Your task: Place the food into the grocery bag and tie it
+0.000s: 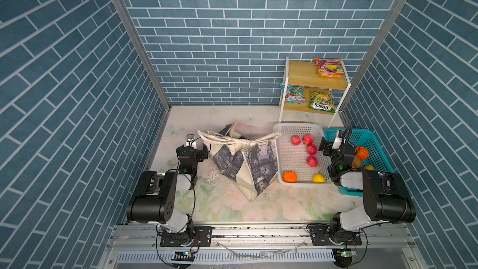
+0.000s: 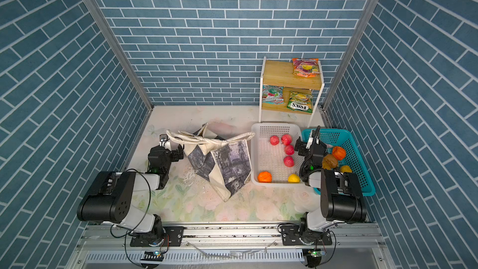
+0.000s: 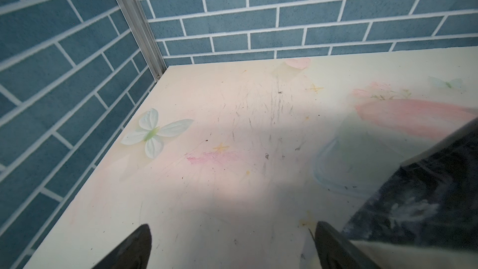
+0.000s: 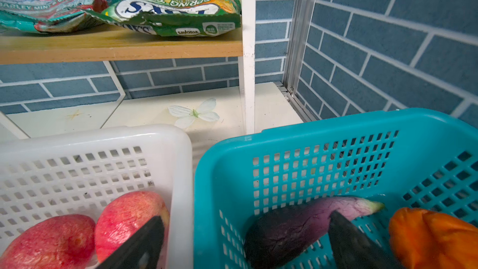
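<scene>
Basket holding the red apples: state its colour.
White. The white perforated plastic basket shows best in a top view.

1. Both top views look steeply down from high above the near edge, covering the whole tabletop (image 1: 232,203).
2. The left wrist view sits low, facing the far corner; the dark edge is probably the grocery bag (image 3: 426,197).
3. The right wrist view looks closely across the white basket (image 4: 103,135) and teal basket (image 4: 336,135) toward the shelf (image 4: 116,47), all shared with both top views.
</scene>
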Controlling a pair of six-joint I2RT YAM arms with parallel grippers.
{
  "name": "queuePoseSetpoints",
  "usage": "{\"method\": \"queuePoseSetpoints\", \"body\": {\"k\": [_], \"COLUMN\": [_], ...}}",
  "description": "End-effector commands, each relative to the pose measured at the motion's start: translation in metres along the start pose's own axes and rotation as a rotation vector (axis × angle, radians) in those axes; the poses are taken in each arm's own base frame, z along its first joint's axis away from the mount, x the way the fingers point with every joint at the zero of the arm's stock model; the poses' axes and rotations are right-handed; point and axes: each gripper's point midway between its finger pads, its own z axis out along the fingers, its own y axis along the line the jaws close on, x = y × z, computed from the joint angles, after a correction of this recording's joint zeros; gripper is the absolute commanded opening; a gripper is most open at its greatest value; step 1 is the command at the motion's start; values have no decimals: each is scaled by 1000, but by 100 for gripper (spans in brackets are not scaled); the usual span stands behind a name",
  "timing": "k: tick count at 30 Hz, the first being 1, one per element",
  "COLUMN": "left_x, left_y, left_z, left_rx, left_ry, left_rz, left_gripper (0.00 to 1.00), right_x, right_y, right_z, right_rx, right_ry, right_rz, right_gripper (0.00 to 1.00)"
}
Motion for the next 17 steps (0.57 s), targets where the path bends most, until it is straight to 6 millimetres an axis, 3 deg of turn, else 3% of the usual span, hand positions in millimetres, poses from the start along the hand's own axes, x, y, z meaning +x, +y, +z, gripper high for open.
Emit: {"method": "queuePoseSetpoints", "body": {"k": [1, 17], "left_x": [-3, -4], "left_y": [-7, -7], "left_z": [2, 2], "left_rx": [34, 35], "left_ry": [-1, -2], "left_rz": [21, 21], "left_gripper": [100, 100], "right_x": [41, 40], "right_y": [15, 11], "right_z": [-2, -2], "right_rx": [-72, -50], "right_ry": [143, 140], "right_rz": [-36, -31], "right_gripper": [99, 99]}}
